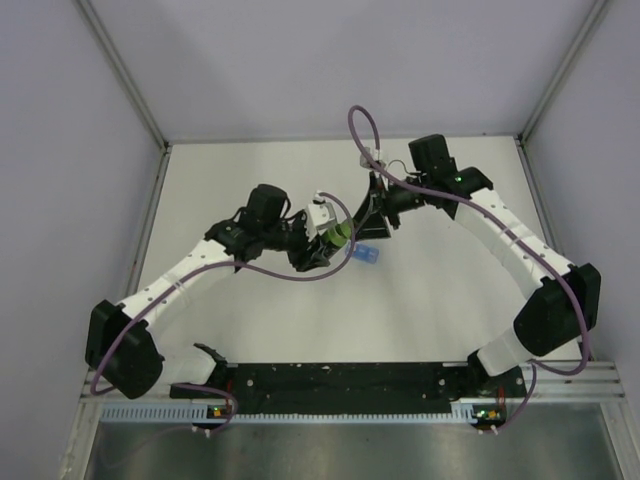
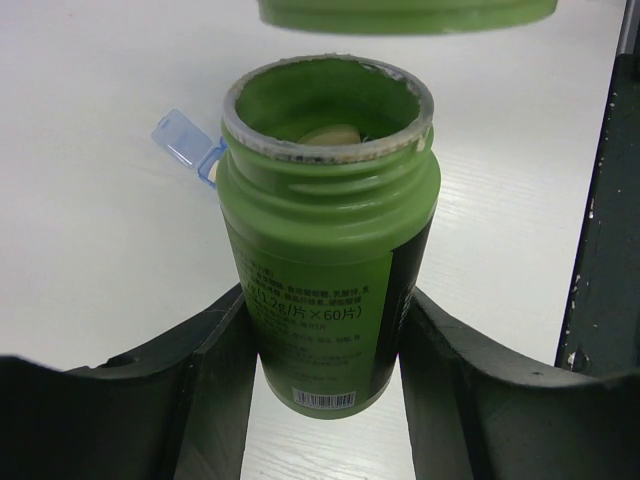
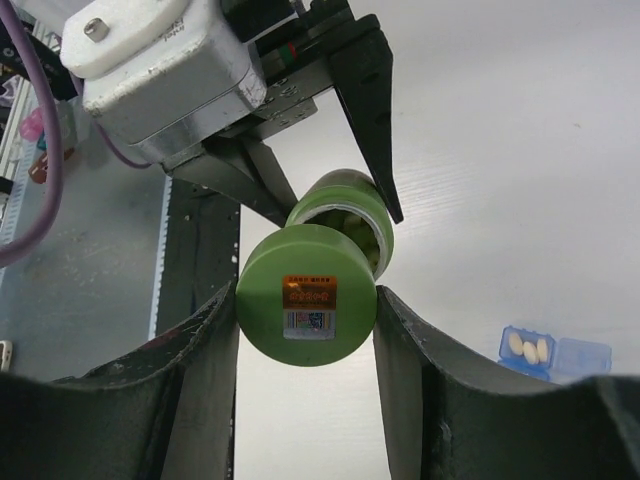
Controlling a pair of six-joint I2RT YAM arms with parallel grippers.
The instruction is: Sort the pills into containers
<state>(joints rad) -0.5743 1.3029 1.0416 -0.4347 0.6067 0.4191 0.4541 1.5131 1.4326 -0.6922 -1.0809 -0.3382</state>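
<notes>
My left gripper (image 2: 325,360) is shut on an open green pill bottle (image 2: 325,250), held above the table; pale pills (image 2: 330,135) lie inside it. My right gripper (image 3: 305,330) is shut on the bottle's green cap (image 3: 306,306), held just off the bottle mouth (image 3: 345,215); the cap's edge shows at the top of the left wrist view (image 2: 405,12). The translucent blue pill box (image 3: 553,353) lies open on the table with pale pills (image 3: 529,348) in one compartment. It also shows in the left wrist view (image 2: 188,146), just left of the bottle, and in the top view (image 1: 367,254), just right of it.
A black rail (image 1: 340,382) runs along the table's near edge between the arm bases. Grey walls enclose the white table (image 1: 250,180) on three sides. A purple cable (image 1: 300,275) hangs from the left arm.
</notes>
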